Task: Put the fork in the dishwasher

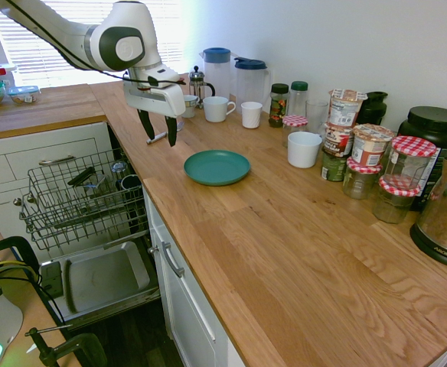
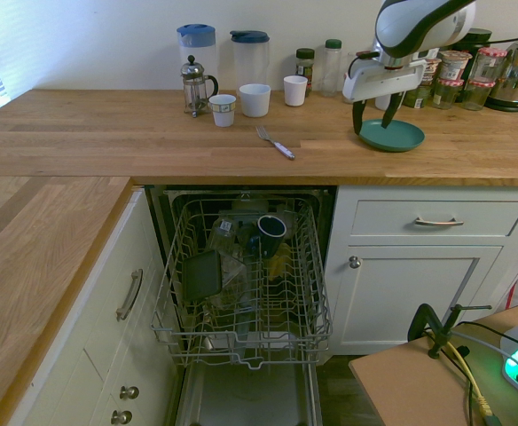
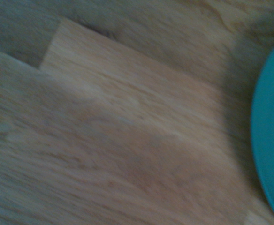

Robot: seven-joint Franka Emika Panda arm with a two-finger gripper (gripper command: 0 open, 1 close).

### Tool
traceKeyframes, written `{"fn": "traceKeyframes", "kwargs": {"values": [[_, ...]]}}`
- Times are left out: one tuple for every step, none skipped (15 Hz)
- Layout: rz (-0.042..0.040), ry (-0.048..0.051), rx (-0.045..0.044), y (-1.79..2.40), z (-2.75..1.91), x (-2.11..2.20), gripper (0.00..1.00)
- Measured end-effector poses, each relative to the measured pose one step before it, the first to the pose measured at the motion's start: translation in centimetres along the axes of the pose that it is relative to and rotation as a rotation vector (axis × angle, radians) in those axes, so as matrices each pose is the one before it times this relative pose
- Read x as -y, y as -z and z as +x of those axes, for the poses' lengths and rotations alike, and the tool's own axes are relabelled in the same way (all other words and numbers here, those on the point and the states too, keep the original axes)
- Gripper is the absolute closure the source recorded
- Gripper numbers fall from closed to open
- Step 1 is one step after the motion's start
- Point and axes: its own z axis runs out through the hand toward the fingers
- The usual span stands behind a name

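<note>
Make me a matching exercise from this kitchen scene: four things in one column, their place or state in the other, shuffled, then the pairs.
1. fork
2. plate
3. gripper
4. dark mug

A. in the dishwasher rack
B. open, empty, above the counter
C. teal, on the counter
D. lying on the counter in front of the white cups

Pairs: 1-D, 2-C, 3-B, 4-A

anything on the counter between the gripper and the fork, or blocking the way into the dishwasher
Nothing visible does. Bare counter lies between the open gripper and the fork; the teal plate sits on the gripper's far side. The dishwasher below has its door down and rack pulled out.
</note>
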Motion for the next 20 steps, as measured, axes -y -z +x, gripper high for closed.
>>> {"fn": "traceKeyframes", "kwargs": {"values": [[0.01442,0.02127,-0.00380,-0.111,0.282,1.651,0.00],[0.01445,0.01947,-0.00210,-0.144,0.329,1.573,0.00],[0.01330,0.01434,-0.00125,-0.135,0.347,1.549,0.00],[0.01001,0.01080,0.00124,-0.348,0.375,1.401,0.00],[0.00864,0.00935,0.00287,-0.427,0.274,1.270,0.00],[0.00870,0.00845,0.00298,-0.411,0.234,1.323,0.00],[0.00526,0.00486,0.00462,-0.437,0.191,1.251,0.00],[0.00335,0.00537,0.00564,-0.384,0.014,1.242,0.00],[0.00168,0.00318,0.00484,-0.416,0.010,1.139,0.00],[-0.00008,0.00314,0.00526,-0.330,-0.063,1.101,0.00],[-0.00322,0.00367,0.00611,-0.381,0.008,0.997,0.00],[-0.00920,0.00256,0.01191,-0.557,-0.086,1.028,0.00],[-0.00553,0.00511,0.00970,-0.627,-0.029,1.043,0.00],[-0.00885,0.00659,0.00699,-0.853,0.025,0.912,0.00],[-0.00813,0.00386,0.00431,-0.886,0.019,0.904,0.00],[-0.00886,-0.00080,0.00461,-0.894,0.110,0.709,0.00],[-0.00911,-0.00119,0.00568,-0.714,0.074,0.711,0.00],[-0.00846,-0.00075,0.00577,-0.532,0.065,0.624,0.00],[-0.01386,-0.00512,0.00912,-0.515,-0.033,0.524,0.00],[-0.01724,-0.00371,0.00872,-0.436,-0.097,0.529,0.00]]}}
